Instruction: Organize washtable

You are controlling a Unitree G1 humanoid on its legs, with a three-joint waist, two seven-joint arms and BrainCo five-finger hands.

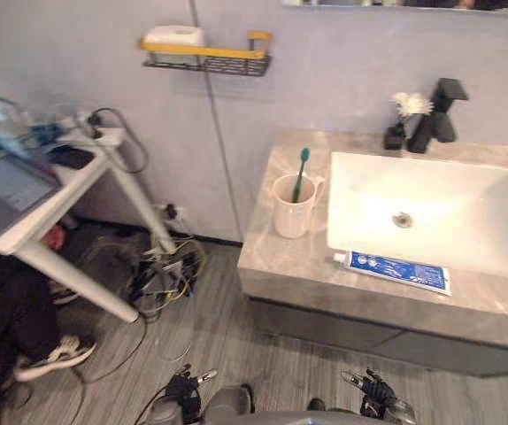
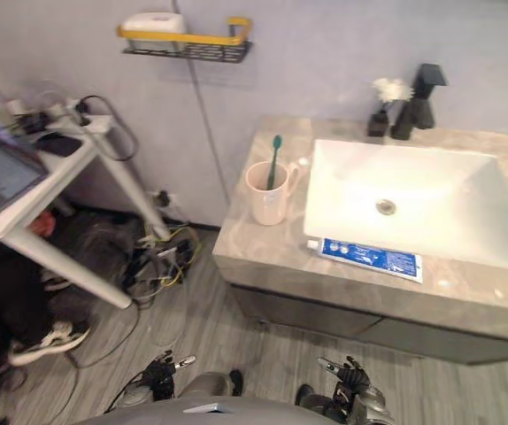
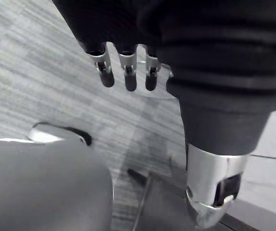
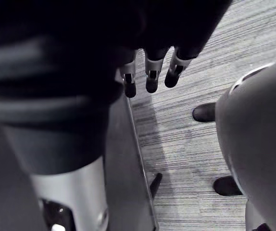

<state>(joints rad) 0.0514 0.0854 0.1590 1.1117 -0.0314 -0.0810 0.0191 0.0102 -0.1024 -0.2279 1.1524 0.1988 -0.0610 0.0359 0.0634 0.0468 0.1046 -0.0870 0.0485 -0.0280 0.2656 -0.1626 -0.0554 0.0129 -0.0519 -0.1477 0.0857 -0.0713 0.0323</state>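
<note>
First, left hand (image 3: 127,67): was seen hanging low over the grey plank floor (image 3: 42,57), fingers straight and slightly apart, nothing held.
Right hand (image 4: 150,72): was seen low over the same floor, fingers loosely extended, empty.
Washtable: the grey marbled stone countertop (image 1: 280,257) was found well ahead of both hands, touched by neither.
Task's things: a teal toothbrush (image 1: 301,173) was stood upright in a cream handled mug (image 1: 291,212), just beside the white rectangular basin (image 1: 449,208). A blue-and-white toothpaste tube (image 1: 396,270) was laid flat between the basin and the front edge.
Back corner: a black tap (image 1: 440,111) and a small black vase of white flowers (image 1: 403,119) were set close together.
Wall: a yellow-and-black wire shelf (image 1: 205,57) was loaded with a white box (image 1: 174,35).
Risk: the tube could be knocked off the front edge if swept rather than pinched. The mug could be tipped if the toothbrush were snagged.
Count: two hands; one toothbrush, one mug, one tube, one basin, one tap, one vase, one shelf.
</note>
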